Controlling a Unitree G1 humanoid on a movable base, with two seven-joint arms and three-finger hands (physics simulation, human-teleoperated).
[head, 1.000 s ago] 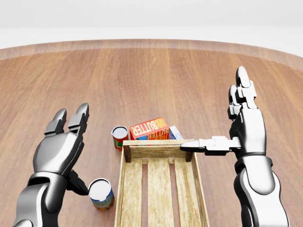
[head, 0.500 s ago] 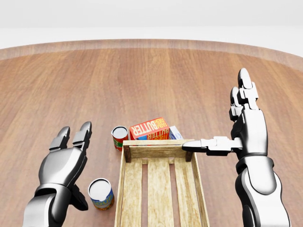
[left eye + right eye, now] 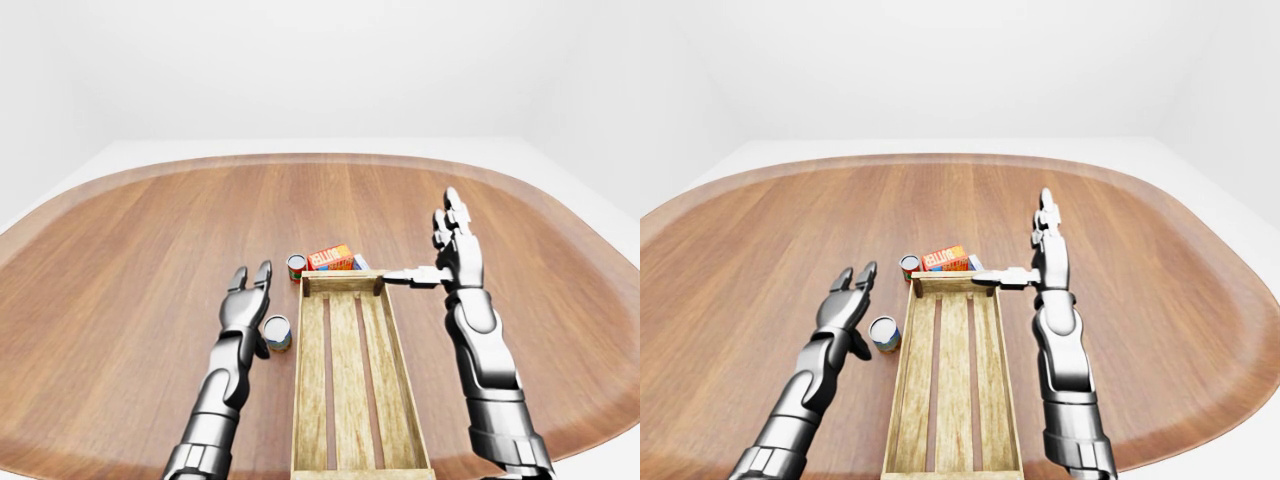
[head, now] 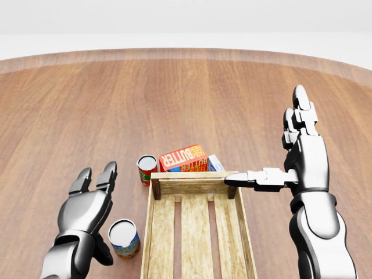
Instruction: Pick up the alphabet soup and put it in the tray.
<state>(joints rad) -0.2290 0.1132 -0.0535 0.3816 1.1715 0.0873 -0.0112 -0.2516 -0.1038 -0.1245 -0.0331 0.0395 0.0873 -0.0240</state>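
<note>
Lettering reading "BUTTER" runs in white across the orange-red butter box point(image 4: 183, 158), the only legible writing on the round wooden table point(image 4: 186, 93). Two cans stand upright on the table. One, the alphabet soup point(image 4: 124, 238), has a pale flat lid and a label banded in blue, yellow and orange, its print too small to read; in the head view it sits at about 9 o'clock from the wooden tray point(image 4: 199, 232), just beside the tray's left wall and outside it. The second, a red-labelled can point(image 4: 146, 169) with some green on it, stands at about 11 o'clock from the tray, next to the butter box. One light blue-and-white carton point(image 4: 215, 163) peeks out at the butter box's right, its text unreadable. The tray, made of three slats, holds nothing.

Two robot hands are in view. The left hand point(image 4: 86, 209) hovers at the soup's 10 o'clock, fingers extended and spread, its dark thumb reaching down close beside the can without closing on it. The right hand point(image 4: 296, 165) is raised at the tray's 2 o'clock, fingers straight and open, thumb pointing over the tray's top right corner.
</note>
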